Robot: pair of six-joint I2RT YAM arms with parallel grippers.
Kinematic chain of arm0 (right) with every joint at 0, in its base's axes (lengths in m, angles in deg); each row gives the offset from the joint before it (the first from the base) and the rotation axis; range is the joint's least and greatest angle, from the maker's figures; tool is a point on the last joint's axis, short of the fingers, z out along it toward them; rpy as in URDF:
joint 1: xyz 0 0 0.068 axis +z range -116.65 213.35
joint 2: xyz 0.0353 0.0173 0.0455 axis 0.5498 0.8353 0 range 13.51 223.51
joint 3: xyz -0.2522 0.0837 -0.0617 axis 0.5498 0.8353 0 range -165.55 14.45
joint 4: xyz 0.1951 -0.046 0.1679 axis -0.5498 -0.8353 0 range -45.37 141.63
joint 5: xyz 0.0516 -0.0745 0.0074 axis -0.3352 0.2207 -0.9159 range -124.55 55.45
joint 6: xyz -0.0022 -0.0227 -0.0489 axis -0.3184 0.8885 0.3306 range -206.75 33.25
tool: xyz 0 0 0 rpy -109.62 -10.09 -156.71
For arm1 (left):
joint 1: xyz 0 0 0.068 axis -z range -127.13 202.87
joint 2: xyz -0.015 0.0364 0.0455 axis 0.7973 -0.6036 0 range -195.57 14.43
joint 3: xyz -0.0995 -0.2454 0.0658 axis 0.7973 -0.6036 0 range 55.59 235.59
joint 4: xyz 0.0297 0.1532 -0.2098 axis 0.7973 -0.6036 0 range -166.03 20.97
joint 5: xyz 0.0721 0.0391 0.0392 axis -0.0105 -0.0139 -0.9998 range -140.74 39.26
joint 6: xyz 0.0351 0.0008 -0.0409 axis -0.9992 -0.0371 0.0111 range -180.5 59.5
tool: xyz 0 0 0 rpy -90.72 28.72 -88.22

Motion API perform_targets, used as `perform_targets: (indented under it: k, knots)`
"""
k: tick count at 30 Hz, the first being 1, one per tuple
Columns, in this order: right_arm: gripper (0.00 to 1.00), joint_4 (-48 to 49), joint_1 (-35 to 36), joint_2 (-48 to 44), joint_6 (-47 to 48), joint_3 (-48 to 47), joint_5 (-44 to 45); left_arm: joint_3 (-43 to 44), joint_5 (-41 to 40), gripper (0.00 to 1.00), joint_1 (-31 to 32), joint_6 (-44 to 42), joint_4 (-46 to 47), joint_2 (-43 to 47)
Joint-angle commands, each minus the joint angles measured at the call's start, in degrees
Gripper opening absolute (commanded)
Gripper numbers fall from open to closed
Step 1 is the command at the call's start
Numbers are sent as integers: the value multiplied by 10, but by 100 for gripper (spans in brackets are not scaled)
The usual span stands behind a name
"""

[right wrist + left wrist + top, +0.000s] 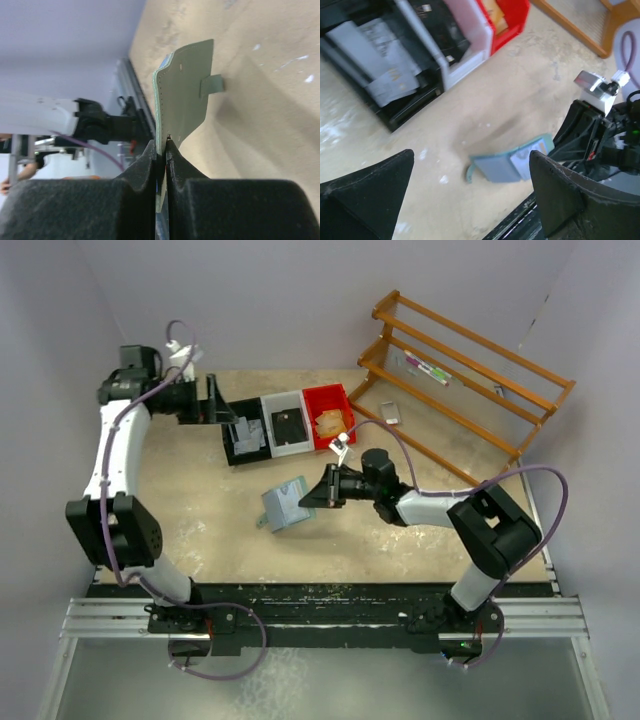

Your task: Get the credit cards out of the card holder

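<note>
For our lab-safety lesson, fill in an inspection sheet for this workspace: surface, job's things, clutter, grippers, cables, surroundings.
Surface: tan table top, scuffed with pale marks.
Job's things: mint card holder mid-table, partly open; pale flat cards, blurred in the left wrist view, lie in the black bin.
Clutter: grey bin; red bin with something tan inside; small silver device.
Grippers: left gripper by the black bin, jaws wide open, empty; right gripper jaws shut on the card holder's edge.
Cables: purple cables loop along both arms.
Surroundings: wooden rack far right; plain pale walls.
</note>
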Motion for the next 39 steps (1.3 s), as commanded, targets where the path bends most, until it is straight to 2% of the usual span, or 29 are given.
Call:
perform_targets:
  k: [1,4,9,13,15,18,20,22,27,30,35,39]
  knots:
    - [12,-235,9,-8,156,-76,100,-33,-17,99,-48,-96,-77,59]
    - [39,-326,9,-25,211,-107,173,-65,-57,99,-57,-119,-89,105]
    - [98,-464,9,-78,279,-147,321,-113,-154,99,-66,-130,-55,180]
    - [100,-529,9,-160,297,-146,440,-162,-211,99,-76,-121,-10,213]
    - [99,-558,9,-201,311,-148,530,-192,-235,99,-76,-107,27,231]
    - [100,-586,7,-250,287,-148,621,-250,-249,99,-77,-93,94,274]
    - [100,-553,7,-280,289,-118,690,-313,-250,99,-77,-74,156,303]
    - [100,-487,7,-316,335,-71,727,-384,-243,99,-77,-58,230,346]
    - [100,-396,7,-402,339,21,847,-542,-203,99,-77,-66,370,407]
    - [100,-412,6,-428,327,46,933,-616,-195,99,-76,-74,439,415]
    - [100,-429,6,-485,272,137,1048,-626,-222,99,-77,-53,476,372]
    - [100,-430,4,-579,268,184,1100,-719,-219,99,-77,-43,575,427]
